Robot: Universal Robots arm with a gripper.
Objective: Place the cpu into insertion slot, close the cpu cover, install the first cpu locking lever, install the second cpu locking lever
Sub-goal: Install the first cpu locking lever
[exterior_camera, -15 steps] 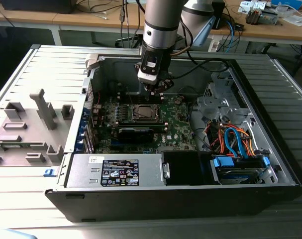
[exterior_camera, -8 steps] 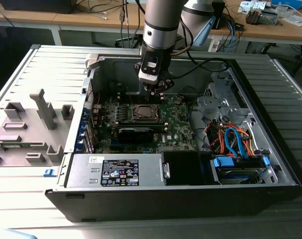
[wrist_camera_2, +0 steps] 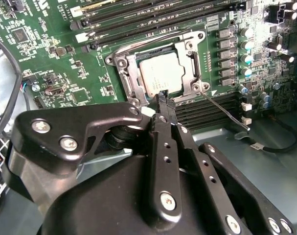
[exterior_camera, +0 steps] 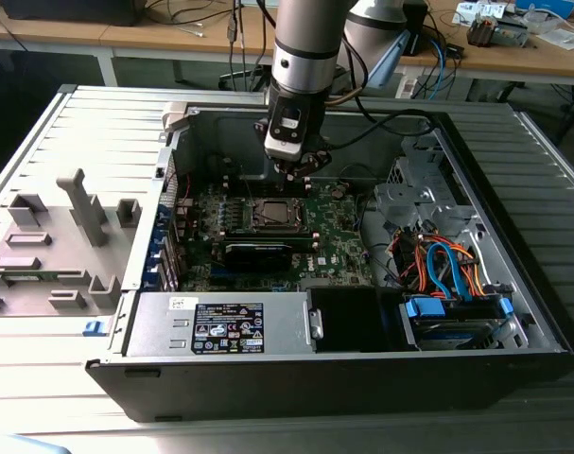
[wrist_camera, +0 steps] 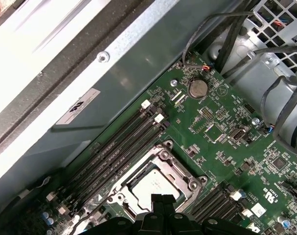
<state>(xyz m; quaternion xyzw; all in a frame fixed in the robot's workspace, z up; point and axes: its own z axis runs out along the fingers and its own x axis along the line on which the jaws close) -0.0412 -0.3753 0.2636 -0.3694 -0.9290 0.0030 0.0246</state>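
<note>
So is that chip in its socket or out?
In. The cpu lies flat inside the slot, ringed by silvery metal, in both wrist views.

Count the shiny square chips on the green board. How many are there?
1. The cpu sits in the insertion slot on the green board, just past the gripper. Others may be hidden from view.
</note>
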